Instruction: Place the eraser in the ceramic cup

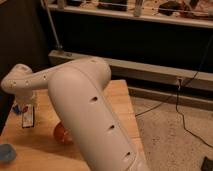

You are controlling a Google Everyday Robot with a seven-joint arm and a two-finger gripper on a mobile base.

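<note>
Pale wood makes up the bench (122,102), on which a red-orange bowl (60,133) is seen, half hidden behind the robot's broad white arm (95,120). To the left of the bowl and higher up, the tool (23,105) is hung beneath the wrist. It appears to be closed on the eraser (28,116), which is held steeply on end with its white face and one black edge showing. The ceramic cup (6,152) is found left of the bowl and nearer the camera, cut off by the picture's edge and well apart from the eraser.

Several failures can be foreseen. The eraser is long and the cup small and round, so the rim could be struck if the block is lowered off-centre, and the cup could be tipped or pushed away. If the block is released while tilted, it could be levered out over the rim. The wider bowl could be mistaken for the target.

The cup's surface appears smooth. The eraser's faces are flat and sharp-cornered. The arm shell is hard, rounded and dotted with small holes.
</note>
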